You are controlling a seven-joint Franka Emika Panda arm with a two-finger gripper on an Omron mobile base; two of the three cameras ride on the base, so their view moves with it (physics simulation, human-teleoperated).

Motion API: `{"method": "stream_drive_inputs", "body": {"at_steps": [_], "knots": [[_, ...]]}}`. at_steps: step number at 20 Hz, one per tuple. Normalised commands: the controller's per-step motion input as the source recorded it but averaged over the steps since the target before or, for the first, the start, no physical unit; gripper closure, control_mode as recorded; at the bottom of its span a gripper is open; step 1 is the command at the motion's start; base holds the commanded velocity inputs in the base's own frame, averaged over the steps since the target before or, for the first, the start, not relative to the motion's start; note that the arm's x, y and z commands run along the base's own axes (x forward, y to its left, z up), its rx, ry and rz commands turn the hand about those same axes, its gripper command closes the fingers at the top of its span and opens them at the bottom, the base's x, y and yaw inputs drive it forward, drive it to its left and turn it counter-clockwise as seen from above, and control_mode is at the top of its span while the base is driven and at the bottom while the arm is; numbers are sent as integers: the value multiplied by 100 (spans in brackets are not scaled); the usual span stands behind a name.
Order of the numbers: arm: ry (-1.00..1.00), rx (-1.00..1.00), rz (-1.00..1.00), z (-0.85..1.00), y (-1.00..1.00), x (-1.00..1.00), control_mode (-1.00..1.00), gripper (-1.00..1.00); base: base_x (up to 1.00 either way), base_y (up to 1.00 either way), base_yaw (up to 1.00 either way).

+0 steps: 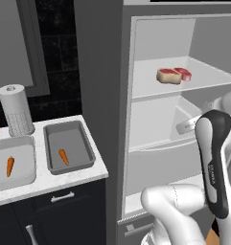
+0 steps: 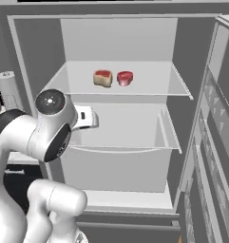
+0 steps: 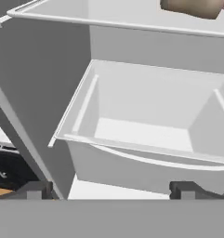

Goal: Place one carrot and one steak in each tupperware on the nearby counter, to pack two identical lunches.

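Observation:
Two tupperware trays rest on the white counter [image 1: 50, 181]: a lighter one [image 1: 26, 143] holding a carrot [image 1: 10, 166] and a darker one [image 1: 83, 143] holding another carrot [image 1: 63, 156]. Two steaks [image 1: 168, 75] [image 1: 183, 72] lie side by side on the open fridge's upper shelf [image 2: 135, 88]; the tan edge of one steak [image 3: 192, 7] shows at the top of the hand view. My gripper [image 3: 111, 189] is open and holds nothing. It hangs in front of the fridge's middle shelf, below the steaks and facing in.
A paper towel roll [image 1: 15, 110] stands behind the trays. The fridge door [image 2: 215, 142] is swung open on the right. A white bin-like shelf [image 3: 146, 121] lies straight ahead of the hand. Navy cabinets [image 1: 64, 210] sit under the counter.

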Motion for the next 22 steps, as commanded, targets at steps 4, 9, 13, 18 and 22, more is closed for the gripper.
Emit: {"method": "stream_drive_inputs", "body": {"at_steps": [4, 9, 13, 18, 22], "knots": [[-18, 0, 0, 77, -13, 45, -100, -100, 0, 0, 0], [-10, 0, 0, 38, -9, 36, -100, -100, 0, 0, 0], [-9, 1, 0, 1, -3, 36, -100, -100, 0, 0, 0], [-12, 2, 0, 11, -7, 30, -100, -100, 0, 0, 0], [-10, 0, 0, 1, -4, 28, -100, -100, 0, 0, 0]]}}
